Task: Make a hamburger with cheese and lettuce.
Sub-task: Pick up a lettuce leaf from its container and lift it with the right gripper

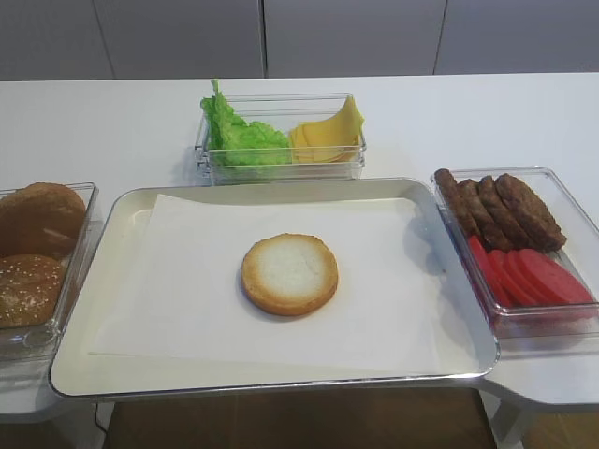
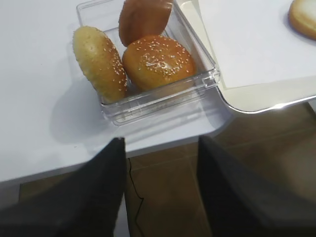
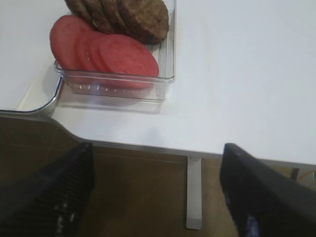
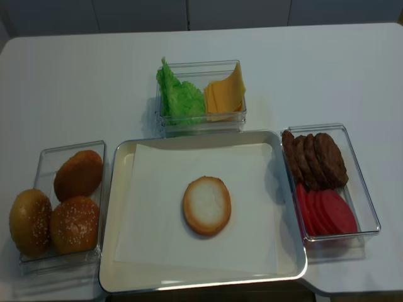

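Left gripper point(image 2: 160, 192) hangs above table edge, jaws spread wide, nothing held. Right gripper point(image 3: 155, 195) likewise off table's near edge, jaws wide apart, nothing between them.

Tray point(image 4: 119, 251) nearest, white paper point(image 4: 151, 207) lining it. Bottom bun point(image 4: 206, 205) sits cut face up at paper's middle, bare.

Left of tray: clear box with seeded bun tops point(image 4: 73, 224). Right: box with tomato slices point(image 4: 327, 212) near, meat patties point(image 4: 315, 158) behind.

Farthest, just beyond tray: clear box, lettuce point(image 4: 178, 97) left, cheese point(image 4: 225, 94) right, slices leaning.
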`<move>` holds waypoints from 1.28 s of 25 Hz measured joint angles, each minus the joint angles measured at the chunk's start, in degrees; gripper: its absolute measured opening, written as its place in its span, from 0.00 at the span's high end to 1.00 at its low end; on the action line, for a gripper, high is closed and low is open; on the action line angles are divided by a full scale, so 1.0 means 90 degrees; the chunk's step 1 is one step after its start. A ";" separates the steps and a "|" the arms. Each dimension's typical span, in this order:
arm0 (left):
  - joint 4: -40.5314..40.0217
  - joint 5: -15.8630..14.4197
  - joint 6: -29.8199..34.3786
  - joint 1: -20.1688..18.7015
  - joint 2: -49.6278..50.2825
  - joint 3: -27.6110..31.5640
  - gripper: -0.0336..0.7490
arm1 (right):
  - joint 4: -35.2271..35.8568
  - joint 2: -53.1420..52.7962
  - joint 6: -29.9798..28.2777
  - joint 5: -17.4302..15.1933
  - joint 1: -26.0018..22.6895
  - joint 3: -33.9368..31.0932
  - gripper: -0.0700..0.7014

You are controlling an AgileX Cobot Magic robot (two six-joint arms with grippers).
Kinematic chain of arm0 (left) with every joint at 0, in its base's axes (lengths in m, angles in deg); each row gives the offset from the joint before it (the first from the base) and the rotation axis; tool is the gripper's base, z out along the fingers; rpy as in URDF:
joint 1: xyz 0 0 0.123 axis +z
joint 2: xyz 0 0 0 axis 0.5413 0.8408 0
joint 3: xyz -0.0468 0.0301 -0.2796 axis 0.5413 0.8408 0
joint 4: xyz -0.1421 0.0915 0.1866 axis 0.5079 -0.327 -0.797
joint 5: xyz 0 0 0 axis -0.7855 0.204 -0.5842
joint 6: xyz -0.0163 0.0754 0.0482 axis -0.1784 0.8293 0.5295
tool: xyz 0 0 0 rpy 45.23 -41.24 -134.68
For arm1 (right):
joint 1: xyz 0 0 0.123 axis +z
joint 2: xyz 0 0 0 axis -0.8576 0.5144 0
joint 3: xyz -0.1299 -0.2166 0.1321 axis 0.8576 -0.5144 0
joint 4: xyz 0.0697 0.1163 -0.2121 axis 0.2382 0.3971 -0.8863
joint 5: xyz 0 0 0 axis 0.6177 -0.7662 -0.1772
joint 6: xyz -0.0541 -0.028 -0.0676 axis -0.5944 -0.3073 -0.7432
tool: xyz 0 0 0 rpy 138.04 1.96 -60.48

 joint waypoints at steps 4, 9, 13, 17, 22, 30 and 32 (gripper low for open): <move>0.0000 0.0000 0.0000 0.0000 0.0000 0.0000 0.51 | 0.0000 0.0000 0.0000 0.0000 0.0000 0.0000 0.11; 0.0000 0.0000 0.0000 0.0000 0.0000 0.0000 0.51 | 0.0000 0.0000 0.0000 0.0000 0.0000 0.0000 0.11; 0.0000 0.0000 0.0000 0.0000 0.0000 0.0000 0.51 | 0.0000 0.0000 0.0000 0.0000 0.0000 0.0000 0.11; 0.0000 0.0000 0.0000 0.0000 0.0000 0.0000 0.51 | 0.0000 0.0000 0.0000 0.0000 0.0000 0.0000 0.11; 0.0000 0.0000 0.0000 0.0000 0.0000 0.0000 0.51 | 0.0255 0.0000 0.0000 0.0000 0.0000 0.0000 0.11; 0.0000 0.0000 0.0000 0.0000 0.0000 0.0000 0.51 | 0.0505 0.0558 0.0000 -0.0251 0.0000 0.0286 0.11; 0.0000 0.0000 0.0000 0.0000 0.0000 0.0000 0.51 | 0.0686 0.0837 0.0000 -0.0273 0.0000 0.0427 0.11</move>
